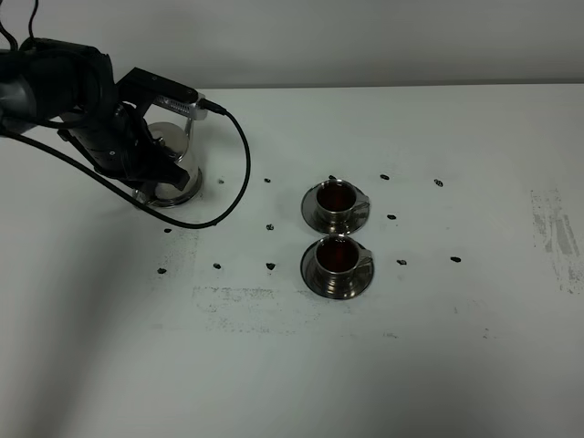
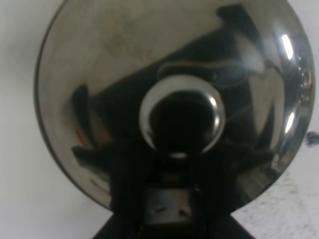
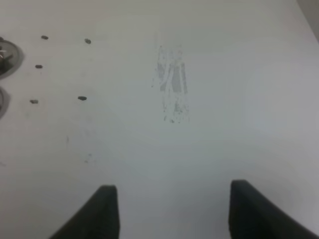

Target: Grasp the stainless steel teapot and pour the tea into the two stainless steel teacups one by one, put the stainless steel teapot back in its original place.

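Gripping the stainless steel teapot (image 1: 172, 160), left hand (image 1: 162, 173) clamped; right hand (image 3: 169, 209) apart; no readable writing

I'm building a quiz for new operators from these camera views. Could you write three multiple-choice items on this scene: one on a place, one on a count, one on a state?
1. Where does the shiny squat steel teapot stand on the white table?
A. far left, under the left arm
B. between the cups
C. at the right edge

2. How many small shiny steel teacups on saucers hold reddish-brown tea?
A. none
B. one
C. two

3. How do the right pincer's fingers stand?
A. apart, with nothing between them
B. closed on a cup
C. closed on the teapot

Answers:
1. A: the high view shows the teapot beneath the left pincer.
2. C: both the far cup and the near cup show dark tea.
3. A: the right pincer shows only bare table in its gap.
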You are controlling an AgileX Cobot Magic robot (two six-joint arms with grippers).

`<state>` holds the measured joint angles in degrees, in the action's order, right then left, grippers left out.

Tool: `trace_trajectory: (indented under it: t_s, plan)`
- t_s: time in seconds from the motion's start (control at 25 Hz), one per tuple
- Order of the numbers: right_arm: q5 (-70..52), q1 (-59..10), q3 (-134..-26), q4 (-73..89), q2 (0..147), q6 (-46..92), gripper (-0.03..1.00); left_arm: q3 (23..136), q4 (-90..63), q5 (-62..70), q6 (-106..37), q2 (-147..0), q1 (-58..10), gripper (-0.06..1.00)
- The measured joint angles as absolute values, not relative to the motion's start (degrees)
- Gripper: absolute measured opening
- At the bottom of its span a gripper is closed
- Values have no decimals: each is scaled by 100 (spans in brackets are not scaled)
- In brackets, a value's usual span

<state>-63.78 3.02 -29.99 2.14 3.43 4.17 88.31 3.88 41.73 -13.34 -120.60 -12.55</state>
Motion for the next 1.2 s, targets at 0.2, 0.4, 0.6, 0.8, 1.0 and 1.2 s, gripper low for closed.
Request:
trace_trajectory:
  t_s: [0.2,0.4,0.6,0.8,1.0,1.2]
  plan:
    - [-6378,302,-2999,214,343,417,48,8831,392,4196,-1334,-12060,-1171,18]
    - [-6378,302,-2999,214,343,417,48,8831,347,4106,-1344,-12060,-1171,18]
    - [-6378,302,-2999,214,343,417,48,8831,110,4050,-1518,-12060,-1171,18]
    - [-6378,302,-2999,214,343,417,48,8831,90,4047,-1555,-12100,-1171,18]
    - [-6378,302,-2999,214,343,417,48,8847,55,3986,-1566,-12192,-1166,18]
    - [-6378,302,-2999,214,343,417,47,8863,0,3944,-1571,-12217,-1146,18]
